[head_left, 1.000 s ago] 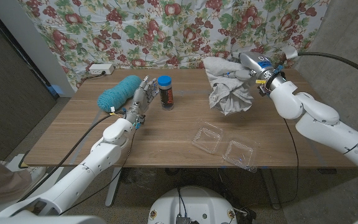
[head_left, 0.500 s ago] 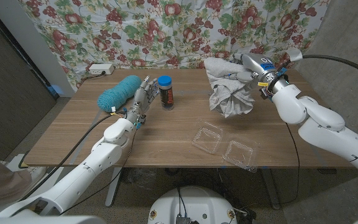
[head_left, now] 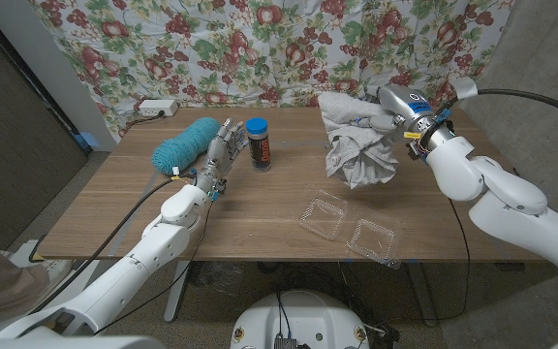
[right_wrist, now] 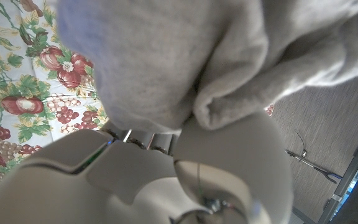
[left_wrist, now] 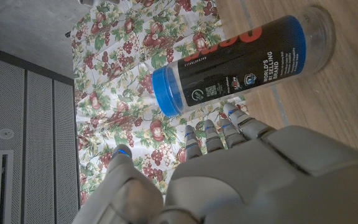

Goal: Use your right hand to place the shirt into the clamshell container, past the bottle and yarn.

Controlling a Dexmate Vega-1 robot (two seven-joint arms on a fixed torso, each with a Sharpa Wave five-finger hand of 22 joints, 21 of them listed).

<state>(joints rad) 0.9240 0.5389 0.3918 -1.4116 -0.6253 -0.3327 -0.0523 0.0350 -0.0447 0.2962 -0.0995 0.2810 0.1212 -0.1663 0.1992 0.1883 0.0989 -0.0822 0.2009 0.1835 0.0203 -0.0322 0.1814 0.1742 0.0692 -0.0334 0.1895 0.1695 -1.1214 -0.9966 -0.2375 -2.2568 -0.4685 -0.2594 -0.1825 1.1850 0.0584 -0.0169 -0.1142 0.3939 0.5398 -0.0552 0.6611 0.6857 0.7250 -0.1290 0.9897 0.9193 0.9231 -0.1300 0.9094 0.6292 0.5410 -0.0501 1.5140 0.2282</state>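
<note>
A crumpled grey shirt point(head_left: 356, 145) hangs above the table's far right, gripped at its top by my right hand point(head_left: 387, 109). In the right wrist view the grey shirt point(right_wrist: 185, 56) bunches over that hand point(right_wrist: 166, 174). The clear clamshell container point(head_left: 349, 226) lies open near the front edge, below and in front of the shirt. A dark bottle with a blue cap point(head_left: 257, 143) stands at mid-table, and a teal yarn ball point(head_left: 186, 143) lies to its left. My left hand point(head_left: 220, 155) stands between yarn and bottle, fingers apart, holding nothing. The bottle point(left_wrist: 241, 56) shows close beyond my left hand point(left_wrist: 229, 168).
A white power strip point(head_left: 158, 108) sits at the table's far left corner. A floral cloth point(head_left: 260, 39) hangs behind the table. Bare wood point(head_left: 114, 213) stretches along the front left.
My right hand has shifted slightly right and forward with the shirt, which swung a little. The left hand, bottle, yarn and container have stayed put.
</note>
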